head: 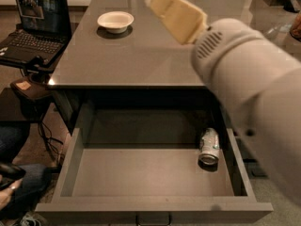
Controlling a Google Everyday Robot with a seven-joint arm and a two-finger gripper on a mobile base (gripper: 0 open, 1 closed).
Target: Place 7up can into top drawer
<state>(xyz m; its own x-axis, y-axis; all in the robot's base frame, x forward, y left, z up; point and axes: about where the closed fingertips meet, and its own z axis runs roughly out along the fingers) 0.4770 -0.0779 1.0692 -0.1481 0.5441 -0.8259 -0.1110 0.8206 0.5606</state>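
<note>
The 7up can (209,146) lies on its side on the floor of the open top drawer (141,173), near the drawer's right wall, silver top facing the front. The drawer is pulled far out from under the grey counter. My gripper (162,1) is raised above the counter, well above and behind the can, at the end of the large white arm (249,88) that fills the right side of the view. Its cream-coloured part is blurred.
A white bowl (115,20) sits on the grey counter (122,55) at the back left. An open laptop (33,25) stands on a side stand at the left. A person's legs (19,187) show at the lower left.
</note>
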